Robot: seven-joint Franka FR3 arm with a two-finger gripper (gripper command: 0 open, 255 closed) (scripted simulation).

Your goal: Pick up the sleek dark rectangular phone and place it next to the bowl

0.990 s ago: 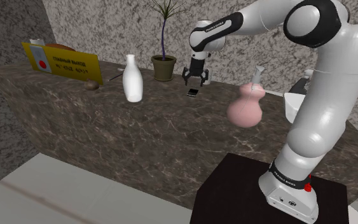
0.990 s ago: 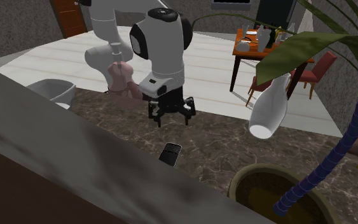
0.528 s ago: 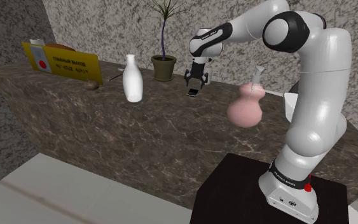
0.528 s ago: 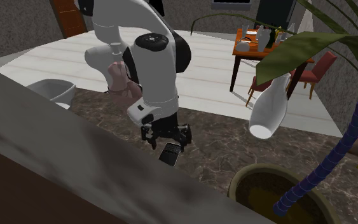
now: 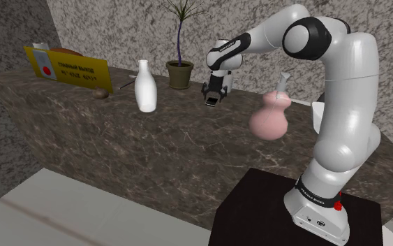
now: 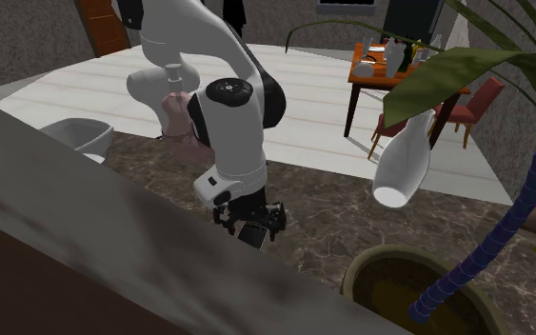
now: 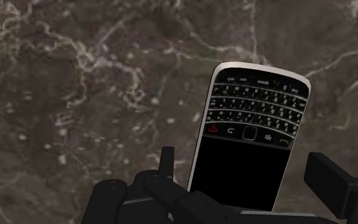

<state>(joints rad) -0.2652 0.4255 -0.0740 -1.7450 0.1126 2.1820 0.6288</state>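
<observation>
A dark rectangular phone with a keypad and a pale rim lies flat on the dark marble counter. My gripper is low over it and open, one finger on each long side of the phone, neither clasping it. The shoulder view has the gripper down at the phone, right of the potted plant. Seen from the second exterior view, the gripper covers only the far end of the phone. A white bowl sits at the counter's far left end there.
A pink vase stands right of the phone in the shoulder view, a white vase to its left, a potted plant just behind. A yellow box leans at the far left end. A wall runs close behind the phone.
The arm has reached forward and lowered the gripper from above the counter down onto the phone, so the open fingers now straddle it. The phone has not moved.
</observation>
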